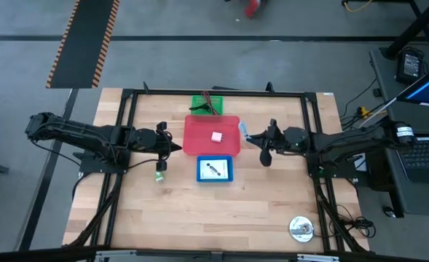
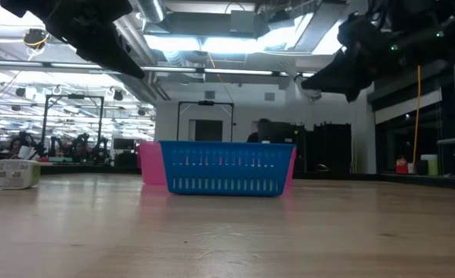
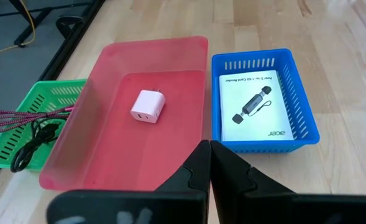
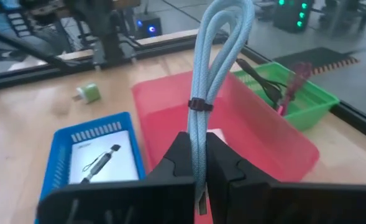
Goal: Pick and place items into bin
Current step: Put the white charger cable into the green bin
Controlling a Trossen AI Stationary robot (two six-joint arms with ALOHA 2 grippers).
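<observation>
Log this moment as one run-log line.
right gripper: shut on light-blue braided cable, beside red plastic bin | left gripper: shut, empty | white charger cube: in bin

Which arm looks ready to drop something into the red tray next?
The right one, probably. Its pincer is shut on a light blue cable right beside the red tray. The left pincer is shut and empty.

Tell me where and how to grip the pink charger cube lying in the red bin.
Grip the pink charger cube across two opposite flat sides, coming straight down from above. It lies flat and alone mid-floor in the red bin, clear of the walls, so fingers likely fit either side. Its prongs point toward the right arm's side; avoid closing on that end. The cable-holding right gripper hovers nearest.
</observation>
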